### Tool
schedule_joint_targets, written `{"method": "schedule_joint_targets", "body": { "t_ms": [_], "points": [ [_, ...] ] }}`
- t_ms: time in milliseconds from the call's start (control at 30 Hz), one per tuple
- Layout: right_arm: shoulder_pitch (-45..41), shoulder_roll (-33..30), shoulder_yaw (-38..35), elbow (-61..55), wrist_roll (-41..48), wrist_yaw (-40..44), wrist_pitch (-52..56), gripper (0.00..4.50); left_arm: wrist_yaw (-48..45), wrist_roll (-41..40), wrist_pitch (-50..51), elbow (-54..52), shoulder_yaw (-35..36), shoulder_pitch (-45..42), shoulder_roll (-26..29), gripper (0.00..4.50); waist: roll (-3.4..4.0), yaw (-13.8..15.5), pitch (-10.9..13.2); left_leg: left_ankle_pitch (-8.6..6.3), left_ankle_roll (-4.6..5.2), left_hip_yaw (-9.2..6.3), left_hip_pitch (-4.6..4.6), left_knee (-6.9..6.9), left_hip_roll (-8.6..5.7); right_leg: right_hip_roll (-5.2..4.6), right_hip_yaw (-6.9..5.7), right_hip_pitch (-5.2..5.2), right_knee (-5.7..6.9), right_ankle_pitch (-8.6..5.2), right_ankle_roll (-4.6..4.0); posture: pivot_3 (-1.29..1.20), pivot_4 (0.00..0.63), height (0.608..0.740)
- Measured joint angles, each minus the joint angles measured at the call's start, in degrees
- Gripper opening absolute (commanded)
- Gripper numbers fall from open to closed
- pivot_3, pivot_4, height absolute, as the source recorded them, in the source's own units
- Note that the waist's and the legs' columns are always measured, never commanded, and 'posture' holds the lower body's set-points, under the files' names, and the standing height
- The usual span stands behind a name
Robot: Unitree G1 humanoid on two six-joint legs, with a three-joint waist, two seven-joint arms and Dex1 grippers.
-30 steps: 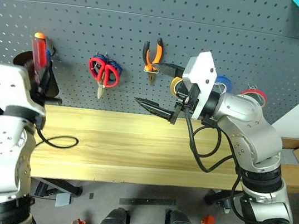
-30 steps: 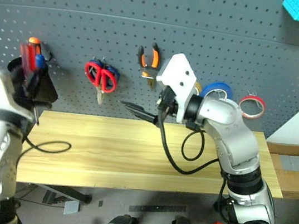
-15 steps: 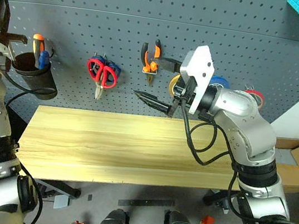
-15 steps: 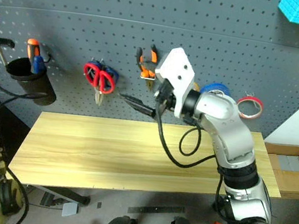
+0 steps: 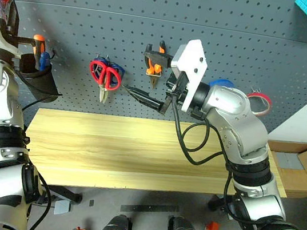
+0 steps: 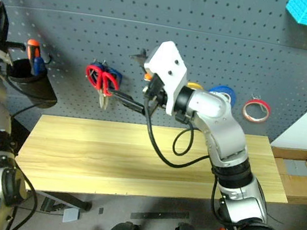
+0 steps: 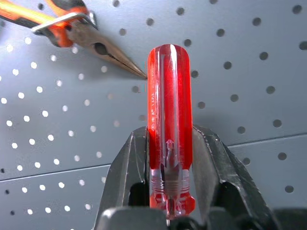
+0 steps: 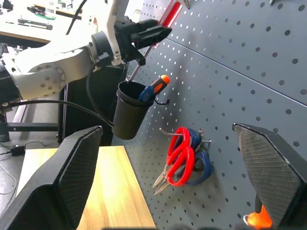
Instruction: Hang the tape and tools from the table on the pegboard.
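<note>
Stowing the screwdriver (image 7: 169, 129) is the step in hand — the left gripper (image 5: 6, 9) pinches it at upper left, above the cup (image 5: 37, 77). Next: lower it in. Right gripper (image 5: 151, 74), mid-frame, is spread and empty.

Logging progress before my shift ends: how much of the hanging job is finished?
Nearly done. The red scissors, pliers and red tape hang on the pegboard. The left end effector grips the screwdriver above the black cup; only placing it is left.
</note>
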Motion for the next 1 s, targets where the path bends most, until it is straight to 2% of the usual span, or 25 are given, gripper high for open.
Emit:
{"method": "schedule_joint_targets", "body": {
  "t_ms": [467, 800, 833, 1000],
  "points": [
    [0.2, 0.2, 0.7, -0.1, 0.7, 0.1, 0.2, 4.5, 5.5, 1.3, -4.8, 9.3, -0.4, 1.2, -1.2, 0.86, -0.01, -0.8, 0.0, 0.0, 0.01, -0.08, -0.01, 0.0, 0.0, -0.02, 0.02, -0.11, 0.08, 0.01, 0.01, -0.03, 0.126, 0.74],
    [0.2, 0.2, 0.7, -0.8, 0.7, 0.0, 1.3, 4.5, 5.9, 1.5, -6.2, 9.7, -1.5, 1.2, -3.2, 4.29, -0.01, -1.1, 0.0, -0.01, 0.01, -0.07, -0.02, 0.02, 0.02, -0.09, 0.01, -0.13, 0.11, 0.01, 0.02, -0.04, 0.124, 0.74],
    [0.2, 0.1, 0.7, -1.0, 0.7, 0.0, 1.4, 4.5, 6.0, 1.3, -6.2, 9.7, -1.4, 1.2, -3.2, 4.48, -0.01, -1.2, 0.0, 0.0, 0.01, -0.08, -0.02, 0.02, 0.02, -0.09, 0.01, -0.14, 0.11, 0.01, 0.02, -0.04, 0.122, 0.74],
    [0.2, 0.1, 0.7, -1.2, 0.7, 0.0, 1.4, 4.5, 7.2, 0.5, -6.0, 9.4, -1.2, 1.1, -3.2, 4.48, -0.07, -1.5, -0.1, 0.0, 0.01, -0.08, -0.02, 0.02, 0.03, -0.1, 0.01, -0.14, 0.12, 0.02, 0.02, -0.04, 0.109, 0.74]
  ]
}}
